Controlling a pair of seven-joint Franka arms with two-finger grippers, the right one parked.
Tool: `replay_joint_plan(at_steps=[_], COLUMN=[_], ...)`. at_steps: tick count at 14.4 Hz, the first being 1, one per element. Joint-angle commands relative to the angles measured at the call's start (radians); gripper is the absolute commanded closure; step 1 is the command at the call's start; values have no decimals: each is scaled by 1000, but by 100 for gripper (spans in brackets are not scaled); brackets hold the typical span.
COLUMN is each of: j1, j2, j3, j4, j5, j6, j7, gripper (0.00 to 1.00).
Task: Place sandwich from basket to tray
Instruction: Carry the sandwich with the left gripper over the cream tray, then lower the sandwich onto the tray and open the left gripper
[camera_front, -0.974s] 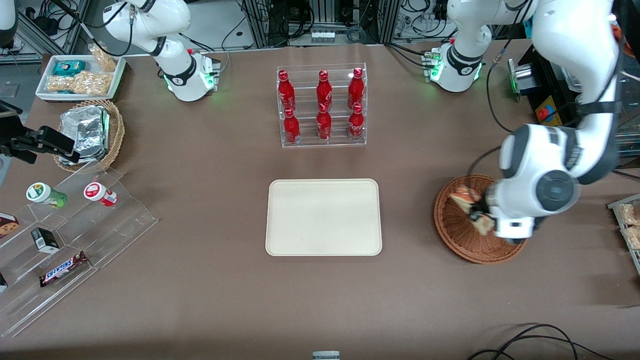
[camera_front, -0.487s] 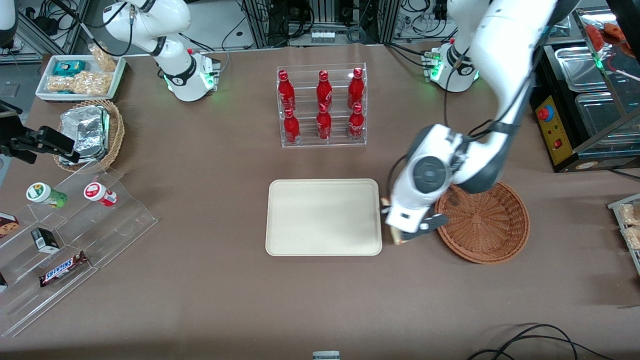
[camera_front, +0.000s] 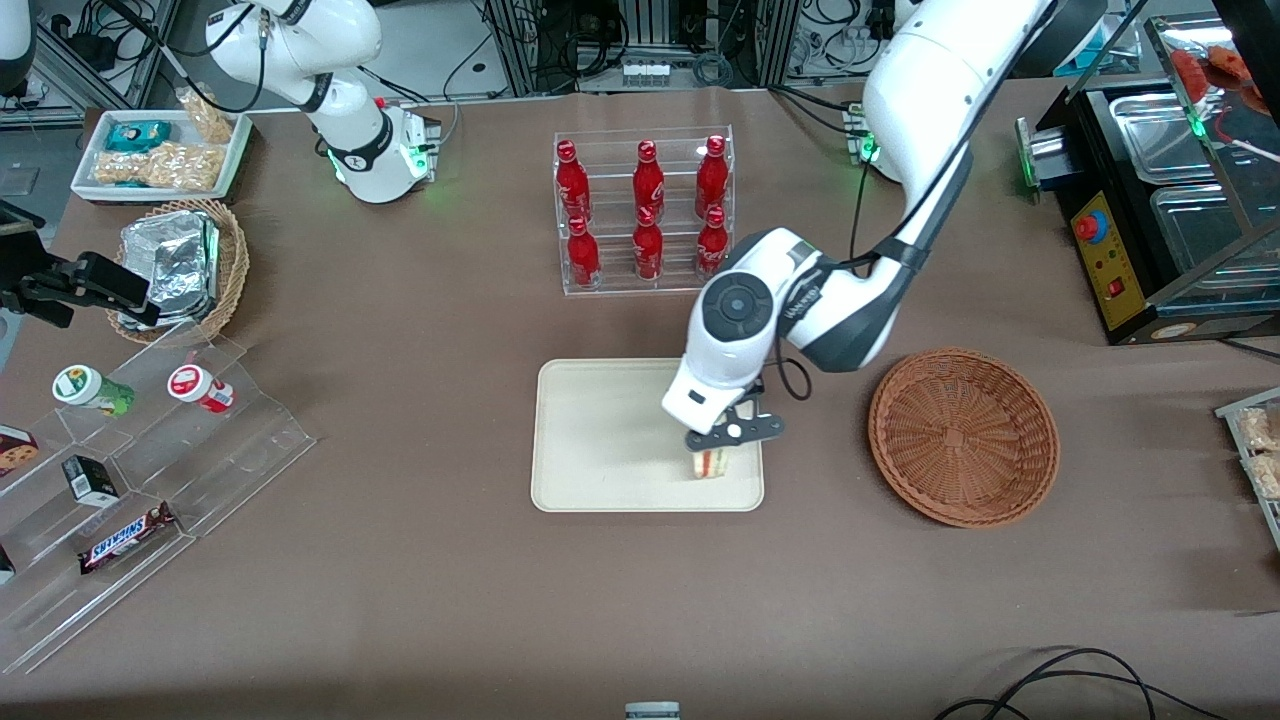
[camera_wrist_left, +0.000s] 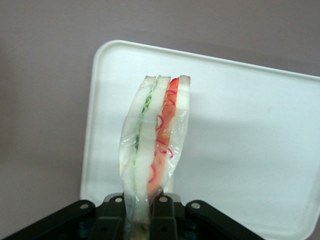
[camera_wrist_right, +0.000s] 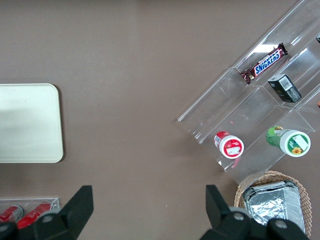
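Observation:
My left gripper (camera_front: 722, 445) hangs over the cream tray (camera_front: 600, 440), above the corner nearest the front camera on the basket's side. It is shut on the sandwich (camera_front: 712, 463), a plastic-wrapped wedge of white bread with green and orange-red layers (camera_wrist_left: 156, 135). The black fingers (camera_wrist_left: 164, 216) pinch the wedge's upper end, and its free end hangs down toward the tray (camera_wrist_left: 250, 130). The reddish-brown wicker basket (camera_front: 963, 435) sits beside the tray toward the working arm's end, with nothing in it.
A clear rack of red bottles (camera_front: 645, 212) stands farther from the front camera than the tray. Toward the parked arm's end are an acrylic stepped stand with snacks (camera_front: 130, 470), a paler basket with foil packs (camera_front: 180, 265) and a white tray of snack bags (camera_front: 160, 155).
The gripper has carried the sandwich out of the basket, past the tray's edge, and now holds it over the tray. The basket is left empty.

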Motion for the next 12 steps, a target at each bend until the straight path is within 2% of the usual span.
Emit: replay_joint_plan(at_steps=[1,7,8,9,11,12], j1=[-22,-49,-62,-69,-72,-72], j2=[62,131,139,145,146,140], j3=[6,6,6,6,6,6], j4=[43,39,39,40,40,42], j5=[17,15,15,14,6,8], j6=[63,172,175,175,177,175], j7=[15,42,34,26,6,-42], gripper=[87,86,84,77,42,0])
